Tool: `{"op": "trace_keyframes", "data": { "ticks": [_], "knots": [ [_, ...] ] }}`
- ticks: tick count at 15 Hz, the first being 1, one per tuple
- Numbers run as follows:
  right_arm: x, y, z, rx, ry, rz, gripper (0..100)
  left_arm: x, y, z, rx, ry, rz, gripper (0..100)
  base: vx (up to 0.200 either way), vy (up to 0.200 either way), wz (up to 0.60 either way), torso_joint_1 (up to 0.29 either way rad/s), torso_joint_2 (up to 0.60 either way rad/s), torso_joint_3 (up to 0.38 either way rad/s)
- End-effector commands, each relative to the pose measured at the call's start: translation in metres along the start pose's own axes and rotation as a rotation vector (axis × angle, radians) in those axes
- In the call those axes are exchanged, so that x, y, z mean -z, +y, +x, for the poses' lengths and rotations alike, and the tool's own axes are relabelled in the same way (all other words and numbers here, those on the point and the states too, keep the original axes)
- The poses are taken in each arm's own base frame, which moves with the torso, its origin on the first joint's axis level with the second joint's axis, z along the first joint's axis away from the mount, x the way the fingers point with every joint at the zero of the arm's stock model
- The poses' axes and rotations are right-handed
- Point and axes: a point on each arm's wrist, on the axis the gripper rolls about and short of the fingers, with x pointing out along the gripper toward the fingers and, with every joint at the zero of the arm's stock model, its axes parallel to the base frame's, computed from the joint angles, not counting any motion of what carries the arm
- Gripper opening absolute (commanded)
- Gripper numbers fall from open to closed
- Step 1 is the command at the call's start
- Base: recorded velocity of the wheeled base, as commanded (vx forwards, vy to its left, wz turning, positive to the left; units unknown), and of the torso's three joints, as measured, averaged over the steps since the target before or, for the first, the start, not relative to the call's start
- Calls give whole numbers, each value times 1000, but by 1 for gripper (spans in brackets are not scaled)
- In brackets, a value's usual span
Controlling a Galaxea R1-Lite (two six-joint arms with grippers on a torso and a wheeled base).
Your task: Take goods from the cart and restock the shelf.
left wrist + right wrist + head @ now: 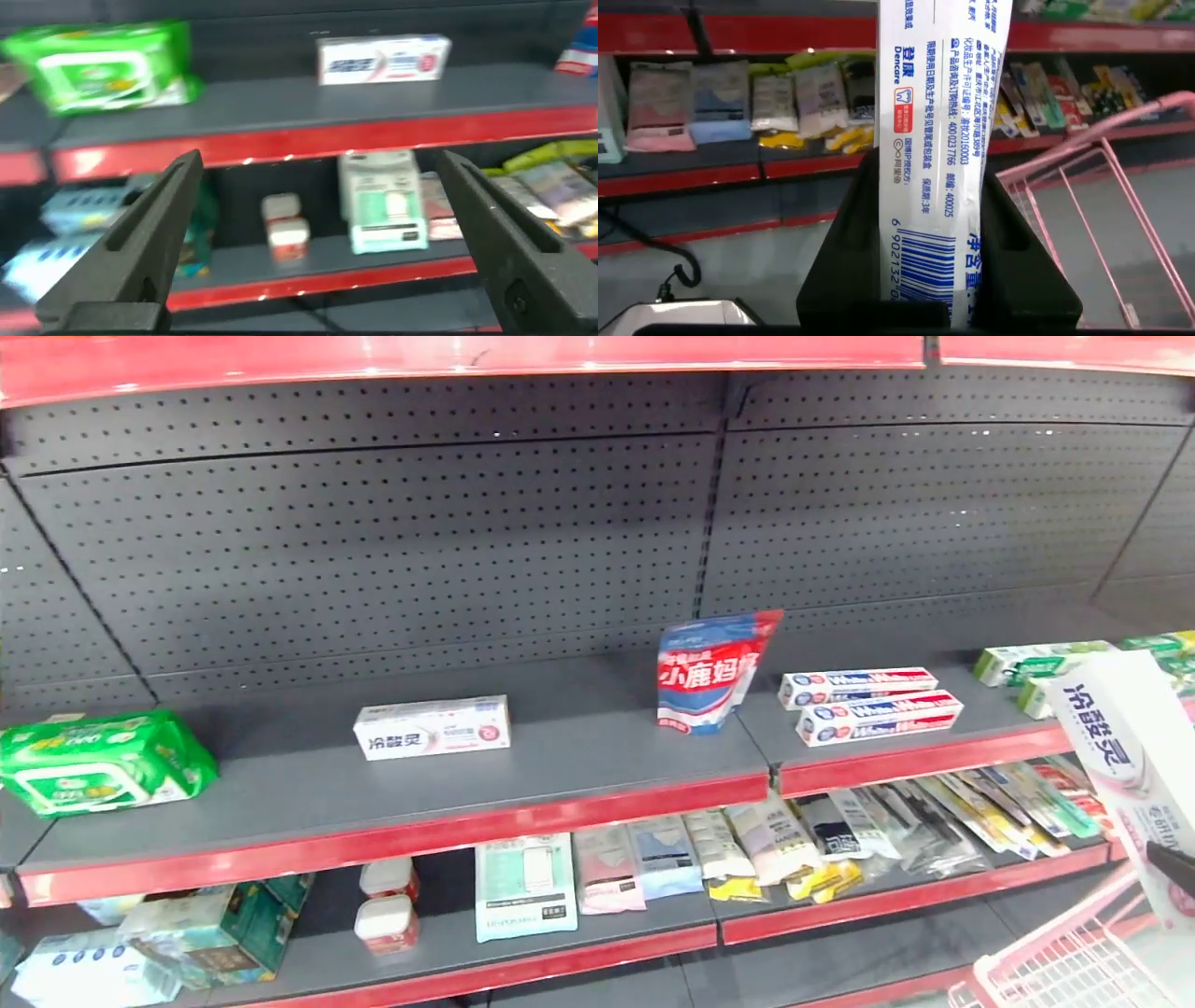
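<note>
Head view down onto shelf (pixel 560 751), left wrist view nearer the same shelf, right wrist view facing lower shelf (pixel 738 154)

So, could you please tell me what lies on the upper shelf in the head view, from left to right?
Green wipes pack → white toothpaste box → blue and red pouch → pair of striped toothpaste boxes → green boxes.

A green wipes pack (pixel 103 761), white cardboard toothpaste box (pixel 432 727), blue-and-red pouch (pixel 711 672) and two striped cardboard boxes (pixel 879 717) are carried by the grey red-edged metal shelf (pixel 579 751).
</note>
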Motion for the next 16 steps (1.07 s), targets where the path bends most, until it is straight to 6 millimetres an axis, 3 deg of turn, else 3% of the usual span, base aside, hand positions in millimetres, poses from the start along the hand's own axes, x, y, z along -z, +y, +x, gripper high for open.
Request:
{"op": "trace_keyframes", "data": {
  "ticks": [1, 5, 12, 16],
  "knots": [
    [0, 0, 1, -2, 3, -1, 0, 0, 0, 0, -1, 2, 0, 100, 0, 0, 600, 2, 7, 2],
    [0, 0, 0, -3, 1, -3, 0, 0, 0, 0, -1, 2, 0, 100, 0, 0, 600, 2, 2, 4],
    [-2, -1, -10, -4, -64, 18, 0, 0, 0, 0, -1, 2, 0, 100, 0, 0, 0, 0, 0, 0],
    [2, 3, -27, -130, -163, 17, 0, 0, 0, 0, -1, 2, 0, 100, 0, 0, 0, 0, 0, 0]
  ]
}}
